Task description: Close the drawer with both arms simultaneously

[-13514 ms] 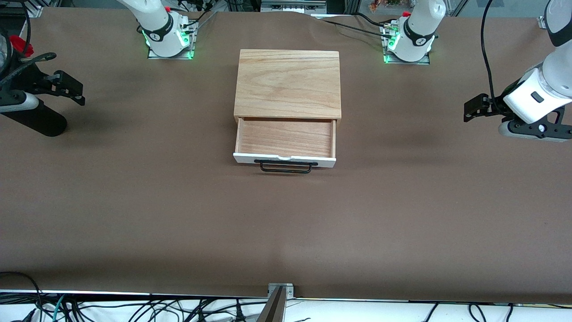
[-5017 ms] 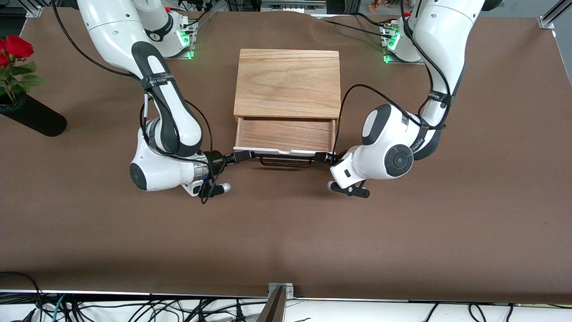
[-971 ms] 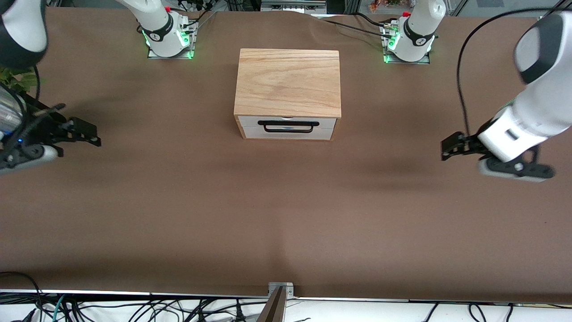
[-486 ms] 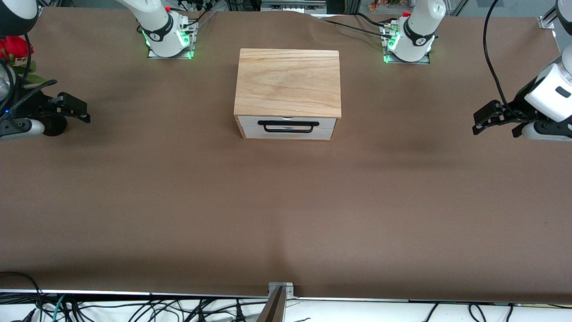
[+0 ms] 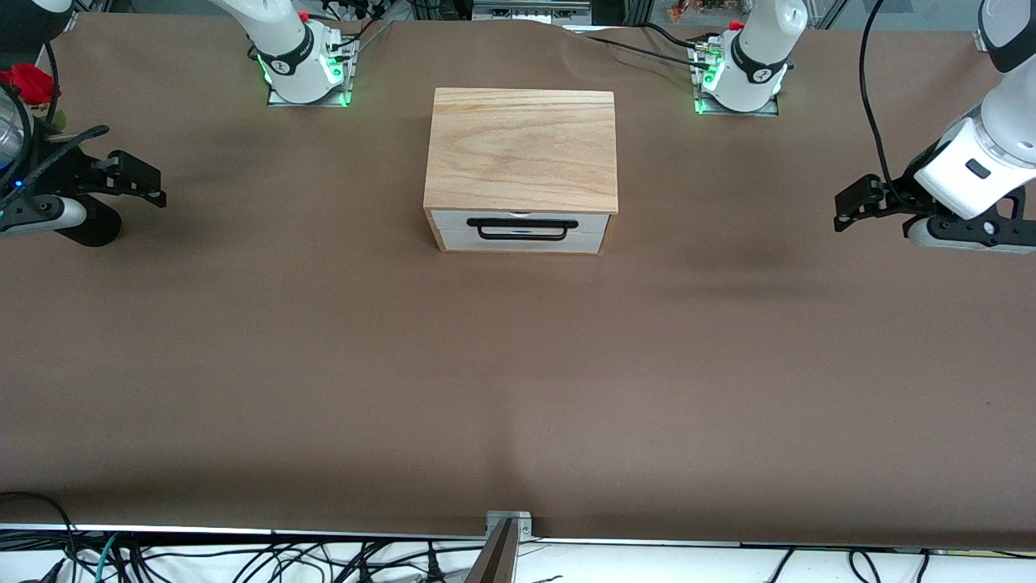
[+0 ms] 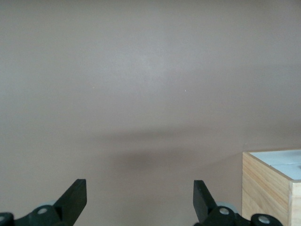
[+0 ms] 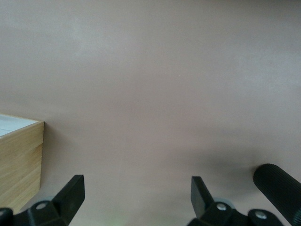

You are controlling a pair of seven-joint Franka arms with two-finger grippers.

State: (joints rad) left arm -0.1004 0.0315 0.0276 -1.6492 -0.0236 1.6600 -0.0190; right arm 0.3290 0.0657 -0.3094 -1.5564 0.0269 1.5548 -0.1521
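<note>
While the drawer point(image 5: 522, 230) sits pushed fully into the wooden box point(image 5: 522, 150), its white front flush with the casing and the black bar handle point(image 5: 520, 230) lying flat against the panel, both arms stand well away from it. The box rests on the brown tabletop point(image 5: 518, 380) midway between the two robot bases, with the drawer's front facing the front camera.

The left gripper point(image 5: 850, 209) hangs over bare tabletop, well apart from the box toward the left arm's end. Its fingers point(image 6: 75, 200) are spread wide with nothing between them, as the left wrist view shows clearly; a corner of the box point(image 6: 270, 181) shows at that view's edge, with a strip of the white drawer front point(image 6: 280, 162) on it.

The right gripper point(image 5: 150, 190) hangs well apart from the box toward the right arm's end of the tabletop. Its fingers point(image 7: 70, 193) are likewise spread wide and empty. Just beside it stands a black cylindrical vase point(image 5: 89, 225), whose ribbed body point(image 7: 280, 188) shows in the right wrist view; something red, probably a flower point(image 5: 28, 81), peeks out above it, though most of it is hidden by the arm. A corner of the box point(image 7: 21, 162) shows in that view too.
</note>
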